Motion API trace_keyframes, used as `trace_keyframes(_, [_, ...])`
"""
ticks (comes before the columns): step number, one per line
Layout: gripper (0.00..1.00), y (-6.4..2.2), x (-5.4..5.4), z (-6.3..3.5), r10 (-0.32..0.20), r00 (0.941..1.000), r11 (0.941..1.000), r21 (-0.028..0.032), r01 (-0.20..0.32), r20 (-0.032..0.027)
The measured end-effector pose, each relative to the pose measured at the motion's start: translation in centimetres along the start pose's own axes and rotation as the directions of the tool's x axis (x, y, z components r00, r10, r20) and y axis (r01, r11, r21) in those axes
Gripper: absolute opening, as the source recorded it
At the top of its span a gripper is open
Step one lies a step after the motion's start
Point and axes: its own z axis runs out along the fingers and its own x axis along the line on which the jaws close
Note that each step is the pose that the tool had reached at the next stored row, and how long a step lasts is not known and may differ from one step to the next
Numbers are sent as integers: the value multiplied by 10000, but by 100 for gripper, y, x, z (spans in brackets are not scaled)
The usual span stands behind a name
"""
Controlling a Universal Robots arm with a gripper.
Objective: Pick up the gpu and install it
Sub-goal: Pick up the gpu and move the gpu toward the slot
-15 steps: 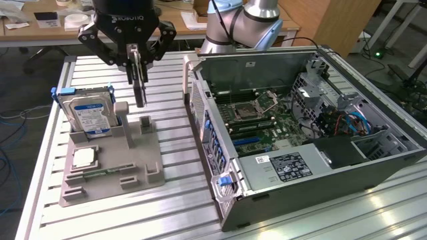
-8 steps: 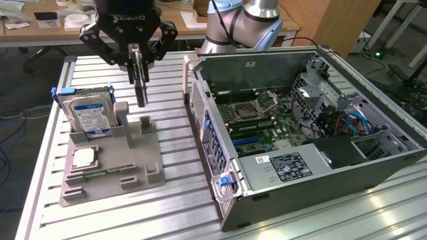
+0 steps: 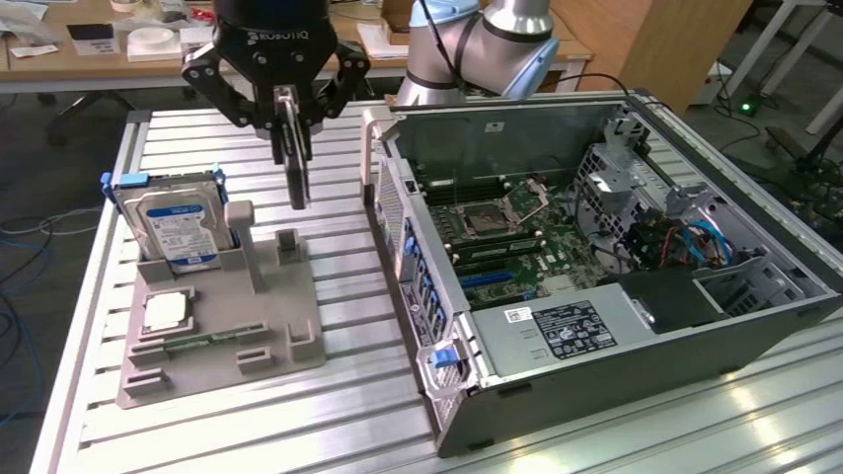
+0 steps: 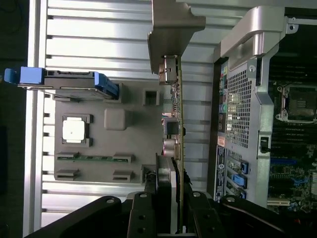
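The gpu (image 3: 298, 173) hangs edge-on from my gripper (image 3: 292, 118), which is shut on its upper edge. The card is in the air above the grey parts holder (image 3: 283, 296), over the slotted stand it fits in, and just to the exterior view's left of the open computer case (image 3: 599, 257). In the wrist view the gpu (image 4: 176, 124) appears as a thin green board with its silver end bracket (image 4: 171, 25) at the far end, clamped between the black fingers (image 4: 148, 208) of my gripper (image 4: 168, 203).
A blue-labelled hard drive (image 3: 178, 227) stands in the holder, with a square processor chip (image 3: 165, 311) and a memory stick (image 3: 197, 342) beside it. The case's motherboard (image 3: 514, 247) lies exposed. The slatted metal table (image 3: 330, 415) carries everything.
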Motion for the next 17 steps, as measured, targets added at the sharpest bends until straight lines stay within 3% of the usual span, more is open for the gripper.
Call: trace_keyframes(17, [28, -7, -242, 1, 0, 10000, 10000, 0, 0, -1])
